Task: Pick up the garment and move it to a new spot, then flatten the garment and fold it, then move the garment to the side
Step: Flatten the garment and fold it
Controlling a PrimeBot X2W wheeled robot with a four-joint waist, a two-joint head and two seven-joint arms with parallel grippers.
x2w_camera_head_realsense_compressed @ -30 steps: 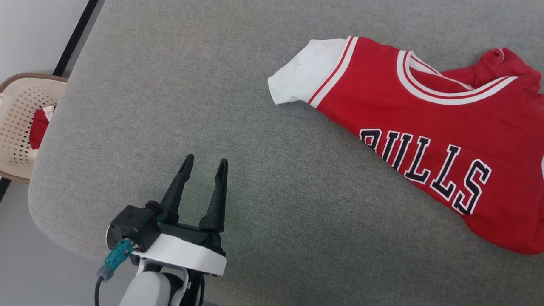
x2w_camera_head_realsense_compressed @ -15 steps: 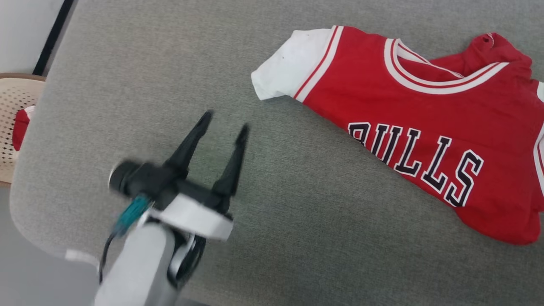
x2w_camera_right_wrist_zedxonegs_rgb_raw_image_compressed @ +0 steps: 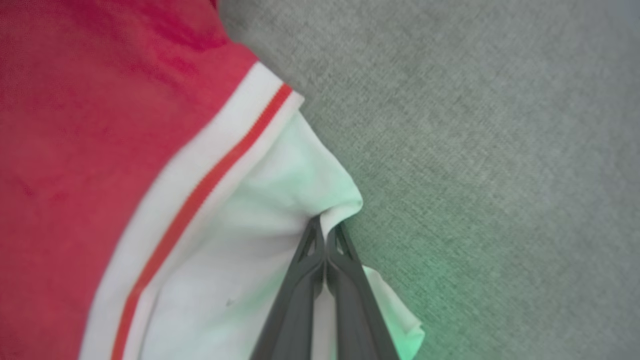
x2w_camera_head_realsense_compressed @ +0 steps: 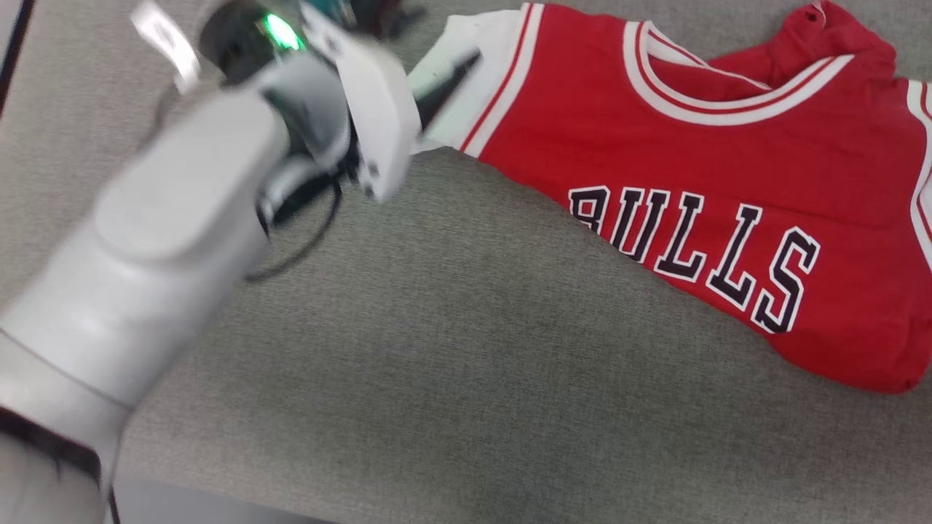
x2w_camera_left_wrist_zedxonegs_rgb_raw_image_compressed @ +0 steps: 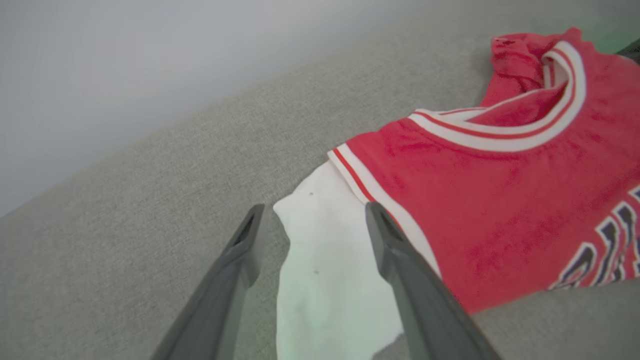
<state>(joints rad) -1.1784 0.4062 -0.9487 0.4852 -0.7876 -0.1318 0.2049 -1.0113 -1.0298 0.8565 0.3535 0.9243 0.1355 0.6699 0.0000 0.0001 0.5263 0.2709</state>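
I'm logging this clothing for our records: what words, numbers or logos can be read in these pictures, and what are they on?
"BULLS": dark letters edged in white, across the chest of the red shirt, in the head view.
Left wrist view: the same lettering runs off the picture's edge, too cut off to read.
No other word, number or logo can be read.

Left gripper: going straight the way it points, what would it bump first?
Probably the white sleeve of the red shirt, just ahead of the open left gripper; depth is unclear.
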